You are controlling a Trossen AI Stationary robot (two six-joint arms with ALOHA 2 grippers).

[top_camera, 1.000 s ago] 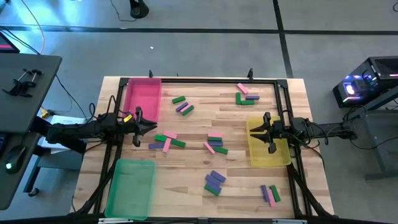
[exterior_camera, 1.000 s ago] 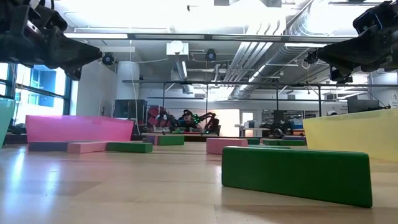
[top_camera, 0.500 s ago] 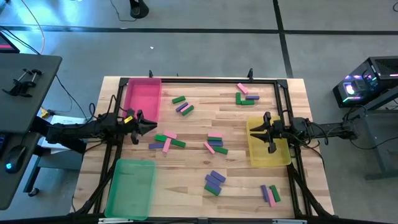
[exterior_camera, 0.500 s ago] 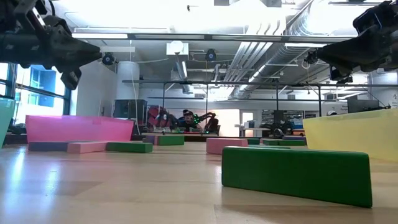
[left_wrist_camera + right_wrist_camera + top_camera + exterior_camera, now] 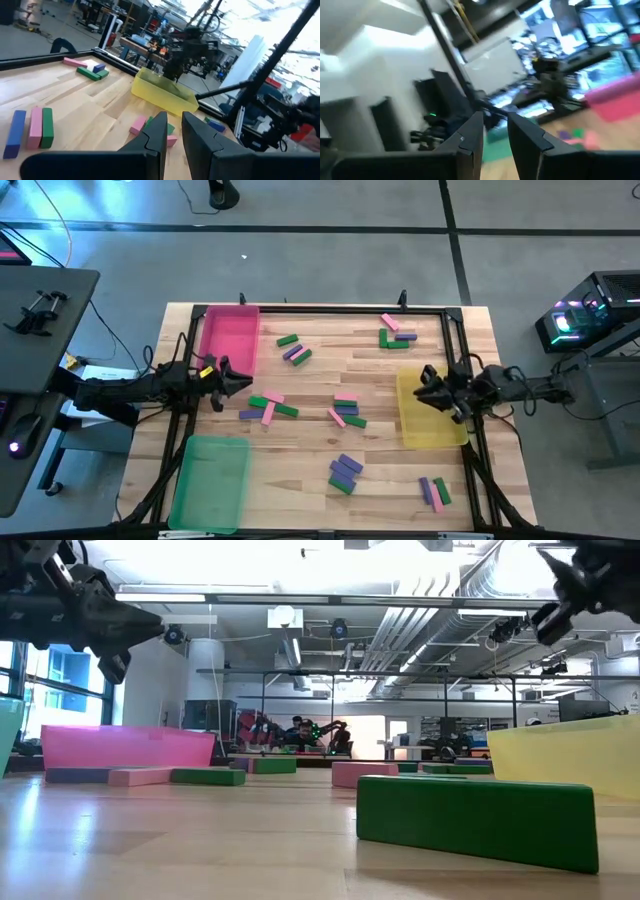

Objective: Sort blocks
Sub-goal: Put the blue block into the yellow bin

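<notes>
Green, pink and purple flat blocks (image 5: 273,408) lie unsorted on your wooden tabletop (image 5: 330,470); left pincer (image 5: 232,383) and right pincer (image 5: 430,386) hover narrowly open, empty. Next: descend onto one block.

We are seeing grey floor (image 5: 330,270) surrounding wooden bench (image 5: 330,385); ceiling ducts (image 5: 440,600) running overhead; window (image 5: 60,680) glowing at left.

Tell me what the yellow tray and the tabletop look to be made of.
Yellow tray: likely thin translucent plastic; the wood grain shows faintly through its floor. Tabletop: wood, butcher-block style, with joined light planks, visible grain and a soft sheen in the low view.
</notes>
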